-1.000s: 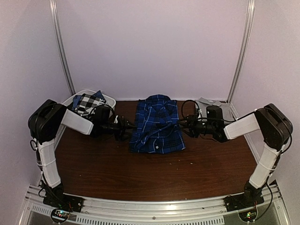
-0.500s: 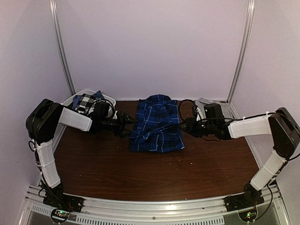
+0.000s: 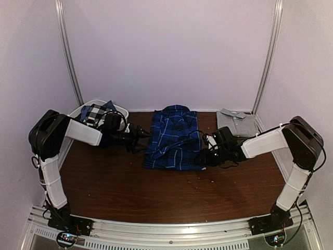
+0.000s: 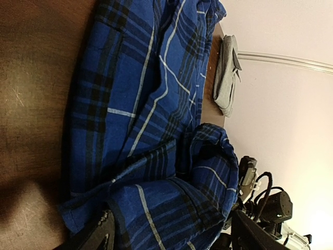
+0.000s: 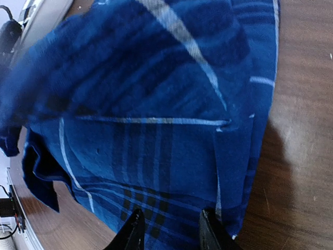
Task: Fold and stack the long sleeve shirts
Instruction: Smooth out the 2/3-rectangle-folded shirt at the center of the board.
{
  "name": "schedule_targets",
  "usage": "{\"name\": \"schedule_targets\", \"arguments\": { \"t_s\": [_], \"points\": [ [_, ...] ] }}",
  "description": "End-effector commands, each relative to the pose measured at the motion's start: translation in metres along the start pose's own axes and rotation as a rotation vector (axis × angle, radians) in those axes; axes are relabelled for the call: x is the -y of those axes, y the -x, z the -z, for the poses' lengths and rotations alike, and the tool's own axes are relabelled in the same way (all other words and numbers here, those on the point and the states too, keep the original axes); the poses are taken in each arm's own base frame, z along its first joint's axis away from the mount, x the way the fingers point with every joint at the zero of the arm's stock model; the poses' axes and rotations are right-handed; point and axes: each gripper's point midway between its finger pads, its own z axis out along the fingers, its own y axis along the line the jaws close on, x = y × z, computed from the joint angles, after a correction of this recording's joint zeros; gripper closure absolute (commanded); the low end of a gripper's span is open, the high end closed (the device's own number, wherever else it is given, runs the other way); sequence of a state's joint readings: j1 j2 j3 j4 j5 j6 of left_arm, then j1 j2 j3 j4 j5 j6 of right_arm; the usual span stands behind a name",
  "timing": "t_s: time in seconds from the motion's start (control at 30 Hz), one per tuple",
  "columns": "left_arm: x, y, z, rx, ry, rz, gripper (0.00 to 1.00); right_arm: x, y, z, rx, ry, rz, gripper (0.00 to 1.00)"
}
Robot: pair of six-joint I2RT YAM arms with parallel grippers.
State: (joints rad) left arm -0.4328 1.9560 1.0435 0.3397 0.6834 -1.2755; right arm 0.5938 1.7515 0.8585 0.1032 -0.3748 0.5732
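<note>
Folding looked partly done: the grey shirt (image 3: 237, 123) lay folded at the table's (image 3: 130, 182) far right corner, the blue plaid shirt (image 3: 174, 138) half-folded mid-table, the check shirt (image 3: 95, 113) in the basket (image 3: 123, 110). The left end effector (image 4: 177, 235) stood open beside the plaid; the right end effector (image 5: 171, 232) straddled its hem, grip unclear.

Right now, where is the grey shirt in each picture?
Top external: grey shirt at the table's far right corner, right of the blue plaid shirt.
Left wrist: upper right, past the blue plaid shirt.
Right wrist: not in it.
Shared landmark: the blue plaid shirt, seen in all three views.
</note>
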Motion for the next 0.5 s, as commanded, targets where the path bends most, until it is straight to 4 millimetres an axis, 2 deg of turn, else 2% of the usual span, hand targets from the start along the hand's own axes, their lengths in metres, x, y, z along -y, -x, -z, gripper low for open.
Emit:
{"name": "schedule_targets", "arguments": {
  "t_s": [0.0, 0.1, 0.2, 0.3, 0.37, 0.47],
  "points": [
    [-0.005, 0.005, 0.001, 0.017, 0.004, -0.033, 0.21, 0.019, -0.015, 0.002, -0.023, -0.065, 0.0, 0.63],
    [-0.004, 0.003, 0.001, 0.008, 0.009, -0.059, 0.2, 0.014, -0.01, 0.01, -0.011, -0.08, 0.017, 0.63],
    [-0.002, 0.002, 0.003, -0.001, 0.023, -0.101, 0.18, 0.002, 0.005, 0.021, 0.026, -0.107, 0.06, 0.61],
    [0.0, 0.002, 0.005, -0.004, 0.035, -0.141, 0.18, -0.022, 0.019, 0.03, 0.066, -0.116, 0.12, 0.6],
    [0.002, 0.001, 0.004, -0.014, 0.026, -0.151, 0.18, -0.035, 0.02, 0.03, 0.07, -0.115, 0.155, 0.6],
    [0.005, 0.001, 0.004, -0.021, 0.015, -0.158, 0.18, -0.055, 0.01, 0.025, 0.046, -0.108, 0.22, 0.6]
  ]
}}
